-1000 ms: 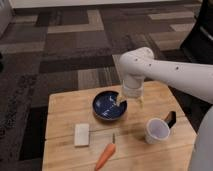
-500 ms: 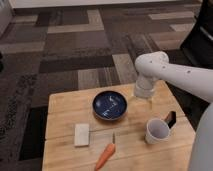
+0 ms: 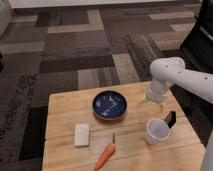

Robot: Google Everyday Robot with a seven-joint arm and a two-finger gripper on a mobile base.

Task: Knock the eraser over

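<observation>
The single camera view looks down on a light wooden rectangular table (image 3: 65,107) standing on a carpet of grey, brown and beige rectangular patches (image 3: 75,45).

Near the middle of the table sits a dark blue round bowl (image 3: 109,105) with pale flecks inside. In front of it and to the picture's left lies a flat, pale cream rectangular sponge-like block (image 3: 81,134). Near the front edge lies an orange carrot (image 3: 105,155), its thin dark stem end pointing back toward the bowl.

Toward the picture's right stands a white round cup (image 3: 156,131), upright with its mouth open to the camera. Just beside the cup, on its right and a little behind it, stands the small dark, upright eraser (image 3: 171,118), close to the table's right edge; whether it touches the cup cannot be told.

The robot's white, rounded arm (image 3: 185,80) reaches in from the picture's right, its wrist bending down over the table's right rear part. The claw (image 3: 153,99) hangs at its lower end, behind the cup and to the right of the bowl, near the eraser but apart from it. How far the claw is open cannot be told, nor can anything be seen in it.
</observation>
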